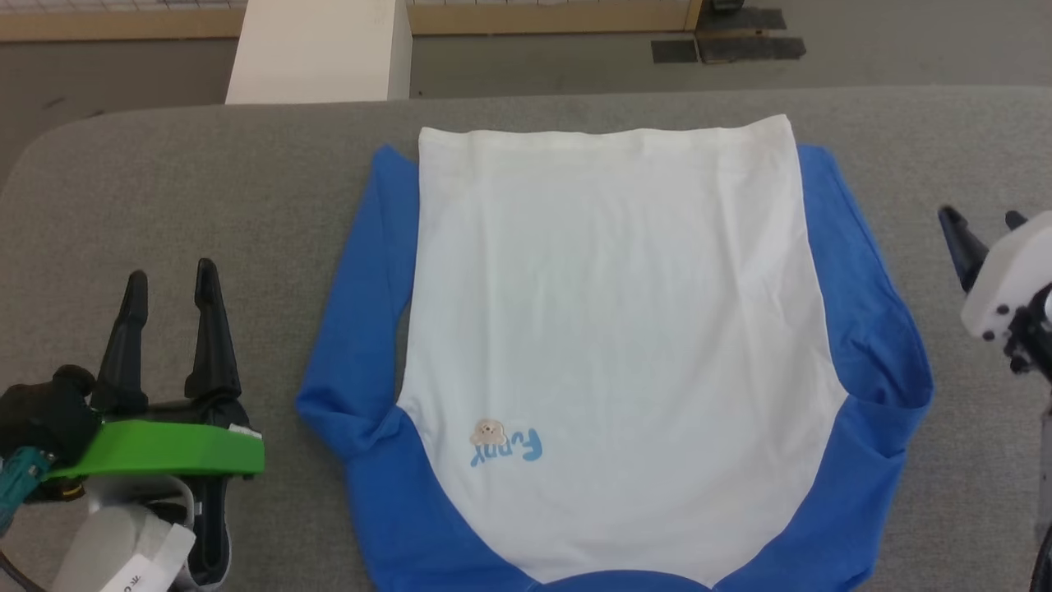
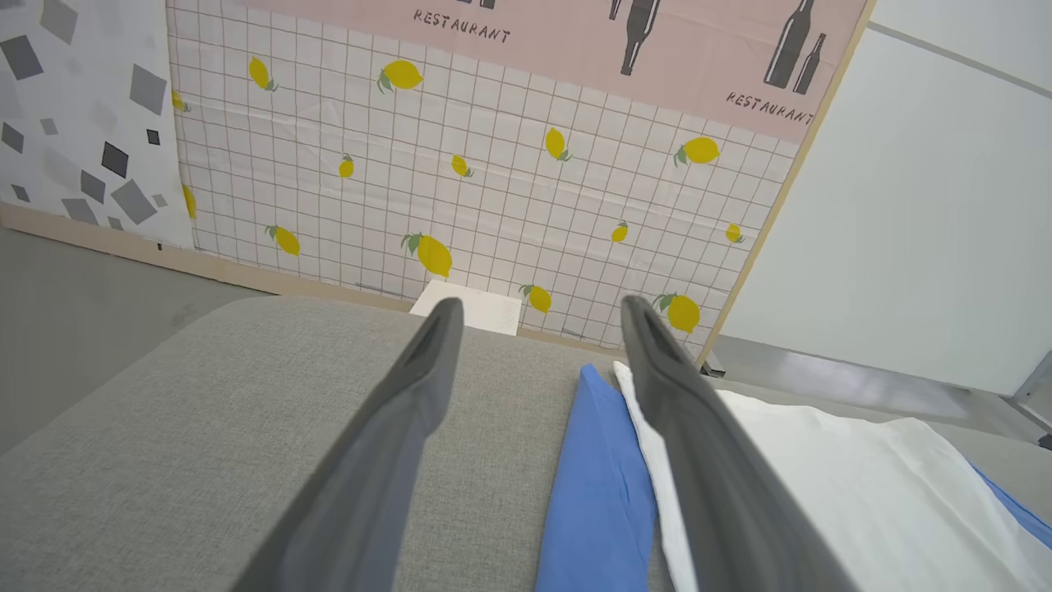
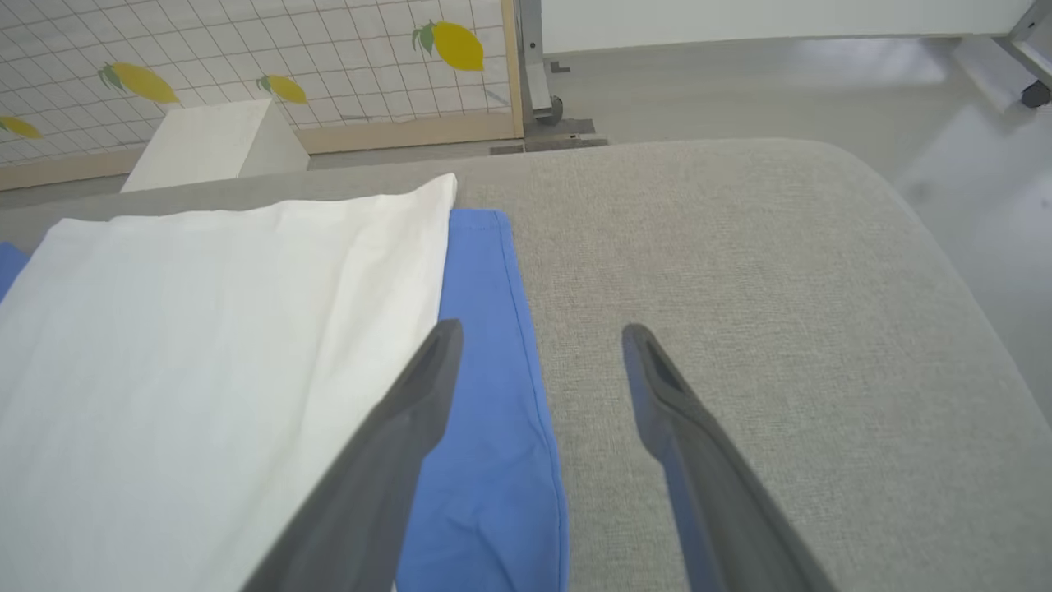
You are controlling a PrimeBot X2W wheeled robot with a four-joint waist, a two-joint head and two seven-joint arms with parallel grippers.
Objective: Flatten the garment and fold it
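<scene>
Already the soft white shirt with royal-blue long sleeves (image 1: 608,329) lies nearly flat on the grey woven-fabric tabletop (image 1: 205,189). Its hem is toward the far edge, its collar end toward the robot, and its small bear patch and light-blue lettering (image 1: 503,444) face up. Both sleeves run alongside the body. The one on the robot's left (image 1: 353,329) bulges at its bend, and the one on the right (image 1: 871,321) bunches near the shoulder.

The left gripper (image 1: 171,275) hovers over bare table, well apart from the shirt, its two dark fingers spread and holding nothing. The right gripper (image 1: 982,218) sits just beside the right sleeve, fingers likewise apart and empty.

Flattening looks almost done, so the fold probably comes next. To do it well, each gripper would likely smooth its sleeve's bunched bend first. It would then come in low at the outer blue edge and pinch all layers together. Carrying the flaps inward evenly should help keep the edges straight. Lifting too high risks dragging the white panel and wrinkling it again.
</scene>
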